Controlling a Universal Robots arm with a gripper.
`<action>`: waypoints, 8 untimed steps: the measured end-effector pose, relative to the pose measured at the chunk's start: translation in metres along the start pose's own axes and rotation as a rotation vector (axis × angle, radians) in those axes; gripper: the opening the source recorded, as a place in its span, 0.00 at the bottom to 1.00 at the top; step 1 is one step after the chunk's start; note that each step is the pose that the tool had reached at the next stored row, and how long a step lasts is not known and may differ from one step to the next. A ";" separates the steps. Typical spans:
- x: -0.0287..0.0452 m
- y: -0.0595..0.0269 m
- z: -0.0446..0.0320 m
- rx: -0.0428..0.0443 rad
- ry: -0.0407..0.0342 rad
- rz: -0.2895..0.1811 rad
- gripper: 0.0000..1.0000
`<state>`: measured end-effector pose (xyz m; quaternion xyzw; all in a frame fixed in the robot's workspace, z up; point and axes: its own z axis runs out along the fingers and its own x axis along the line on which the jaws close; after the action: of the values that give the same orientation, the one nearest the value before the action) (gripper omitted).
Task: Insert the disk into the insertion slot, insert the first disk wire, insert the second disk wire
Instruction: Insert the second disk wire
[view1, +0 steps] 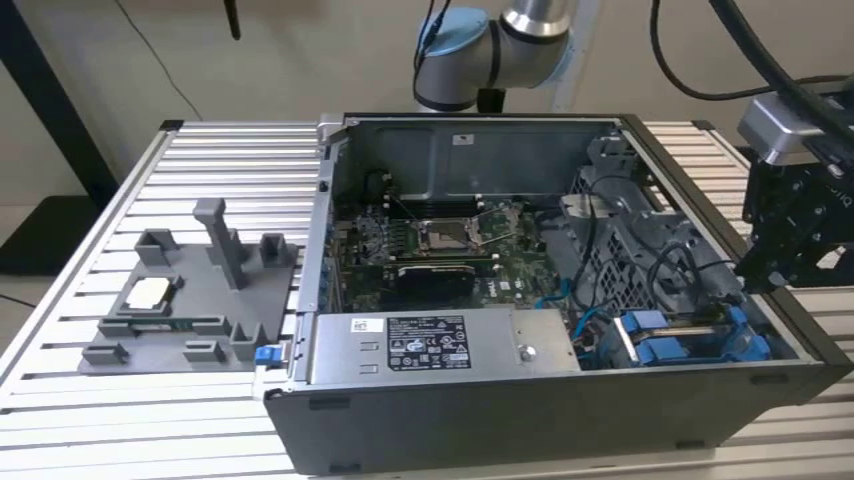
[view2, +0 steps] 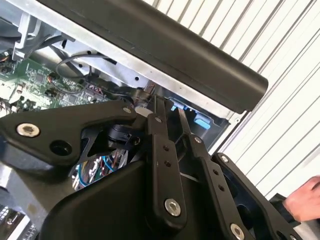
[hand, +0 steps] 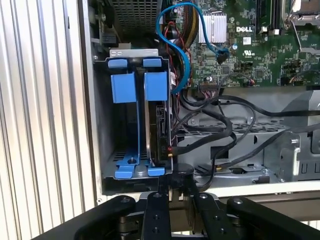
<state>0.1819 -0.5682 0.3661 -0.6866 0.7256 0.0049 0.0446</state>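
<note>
One open dark-grey metal computer case (view1: 534, 400) lies on a ribbed aluminium table (view1: 214, 150) in the exterior view. Outside the case, towards the exterior view's left, sits a grey plastic fixture (view1: 200, 300). Inside the case are a green motherboard (view1: 441, 240) and a grey power-supply box with a black-and-white sticker (view1: 441, 345). The dark-grey drive bay cage with blue plastic tabs (view1: 674, 345) occupies the case's corner on the exterior view's right. The black gripper (view1: 767, 270) hangs over the case's wall beside that cage, the arm reaching down from above.

In the second wrist view the gripper (view2: 167, 107) points down past the case's black rim (view2: 200, 60), and a person's hand (view2: 305, 200) shows outside the case.

In the first wrist view the flat silver-grey disk in its bright blue caddy (hand: 161, 132) stands on edge, seated in the cage (hand: 125, 135) within the case. A blue looping cable (hand: 180, 50) and a tangle of black cables (hand: 220, 135) crowd the space right beside it. The gripper (hand: 175, 187) sits just at the disk's near end, among the black cables; whether it is clamped on anything cannot be told.
</note>
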 end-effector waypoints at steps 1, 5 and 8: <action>0.0000 -0.0014 0.0003 0.0001 0.0000 0.001 0.27; 0.0005 -0.0032 0.0029 -0.0100 0.0005 0.007 0.27; 0.0007 -0.0035 0.0046 -0.0252 0.0019 0.013 0.27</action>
<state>0.1855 -0.5687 0.3617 -0.6826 0.7298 0.0137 0.0352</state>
